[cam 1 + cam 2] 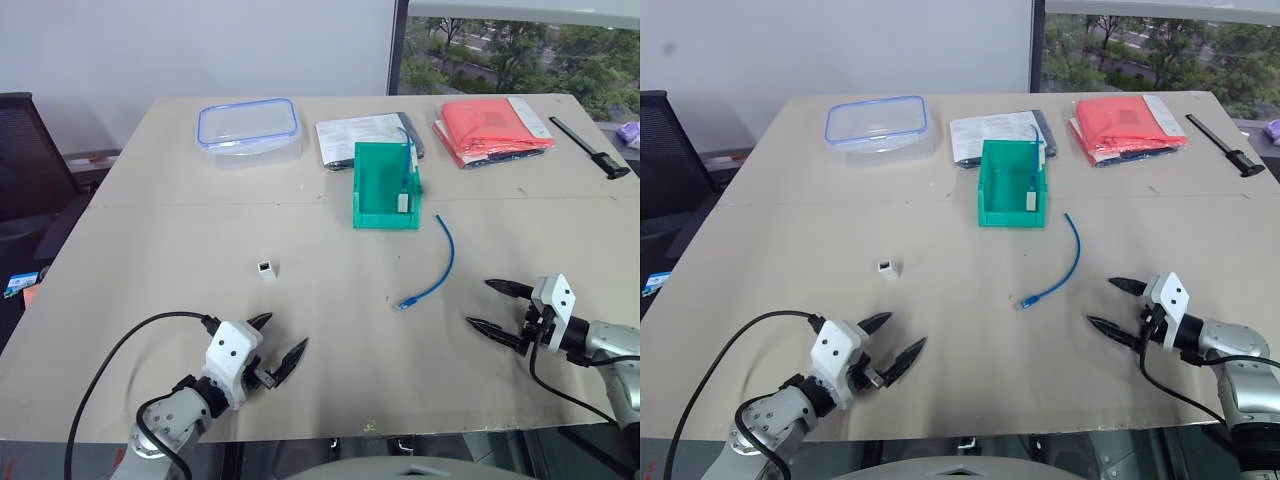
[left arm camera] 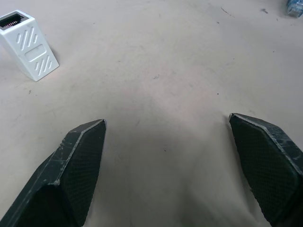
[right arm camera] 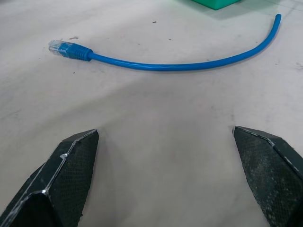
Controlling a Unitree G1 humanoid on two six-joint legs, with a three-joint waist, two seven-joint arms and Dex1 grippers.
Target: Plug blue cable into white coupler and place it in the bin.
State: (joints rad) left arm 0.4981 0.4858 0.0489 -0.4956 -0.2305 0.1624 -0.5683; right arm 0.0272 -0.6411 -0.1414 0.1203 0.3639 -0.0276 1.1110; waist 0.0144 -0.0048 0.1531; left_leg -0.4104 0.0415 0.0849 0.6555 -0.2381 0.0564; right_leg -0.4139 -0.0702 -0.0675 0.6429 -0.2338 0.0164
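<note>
I am working over the desk [image 1: 180,240], with both pincers spread as wide as they go and holding nothing. The bin [image 1: 386,186] is standing toward the far side of the desk, and it is already holding another blue cable with a white block, so I am leaving those alone. The blue cable [image 1: 437,266] is lying loose on the desk between the bin and my right pincer [image 1: 490,305], plug end nearest me; I am judging that my right pincer should be closing on the cable just behind the plug, so the plug is sticking out straight and free. The white coupler [image 1: 266,268] is sitting apart, ahead of my left pincer [image 1: 279,345], socket facing up; I am planning to pinch its 2 flat sides squarely, keeping the socket uncovered.
</note>
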